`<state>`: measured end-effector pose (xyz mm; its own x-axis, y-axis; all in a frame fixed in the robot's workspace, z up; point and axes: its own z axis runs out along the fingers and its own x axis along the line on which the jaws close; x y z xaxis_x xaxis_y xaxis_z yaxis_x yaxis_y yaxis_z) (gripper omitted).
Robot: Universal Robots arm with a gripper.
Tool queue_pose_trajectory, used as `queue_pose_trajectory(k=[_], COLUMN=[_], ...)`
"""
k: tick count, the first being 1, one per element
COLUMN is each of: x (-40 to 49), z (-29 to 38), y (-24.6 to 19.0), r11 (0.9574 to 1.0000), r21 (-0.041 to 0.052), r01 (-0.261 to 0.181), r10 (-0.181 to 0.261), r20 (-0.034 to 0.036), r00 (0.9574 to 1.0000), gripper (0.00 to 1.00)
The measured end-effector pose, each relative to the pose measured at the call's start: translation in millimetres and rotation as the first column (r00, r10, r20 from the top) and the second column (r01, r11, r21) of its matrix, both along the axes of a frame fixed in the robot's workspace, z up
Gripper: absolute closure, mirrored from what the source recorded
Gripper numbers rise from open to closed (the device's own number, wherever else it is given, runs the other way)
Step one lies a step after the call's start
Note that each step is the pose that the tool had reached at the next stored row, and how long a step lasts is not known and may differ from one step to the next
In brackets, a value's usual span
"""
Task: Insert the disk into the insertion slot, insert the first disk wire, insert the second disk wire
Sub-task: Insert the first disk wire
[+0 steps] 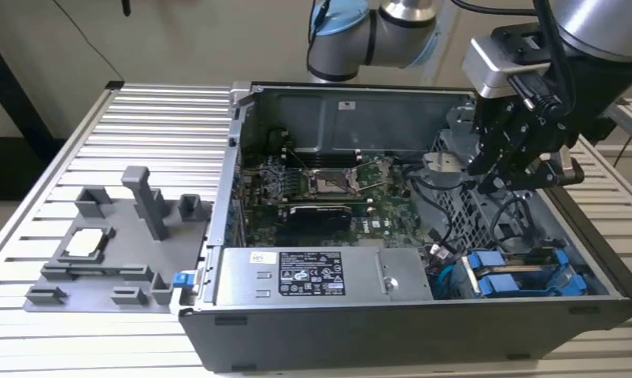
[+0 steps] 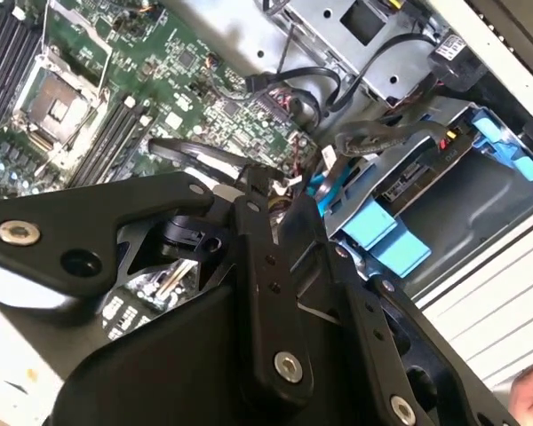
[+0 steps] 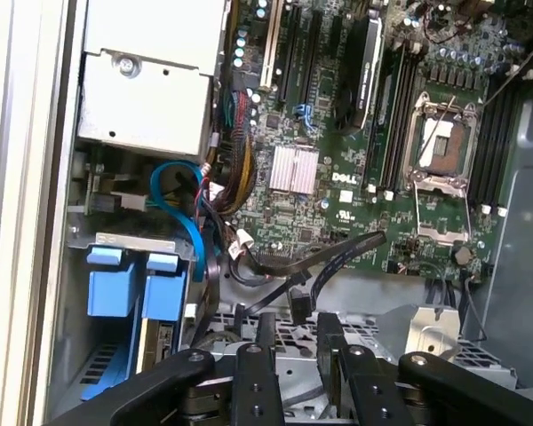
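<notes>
Overhead, pincer [image 3: 295, 330], slatted metal table [image 1: 153, 118], beige wall [image 1: 200, 39]

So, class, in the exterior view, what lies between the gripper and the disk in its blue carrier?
In the exterior view, looped black cables run between the gripper and the disk, beside the perforated grey cage.

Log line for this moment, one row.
gripper: over drive cage, beside loose black cables | disk: in blue carrier, sitting in insertion slot | case: open on slatted table
</notes>
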<state>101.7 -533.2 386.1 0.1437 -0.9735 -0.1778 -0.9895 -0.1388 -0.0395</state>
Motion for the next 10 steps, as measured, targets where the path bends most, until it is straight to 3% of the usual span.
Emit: queue_pose_trajectory(k=[10], x=[-0.1], z=[-0.1], y=[0.0], r11=[1.0000], r21=[-0.0011], r01=[0.000], r10=[0.000], r20=[-0.0001], r00=[1.0000], gripper=[0.67])
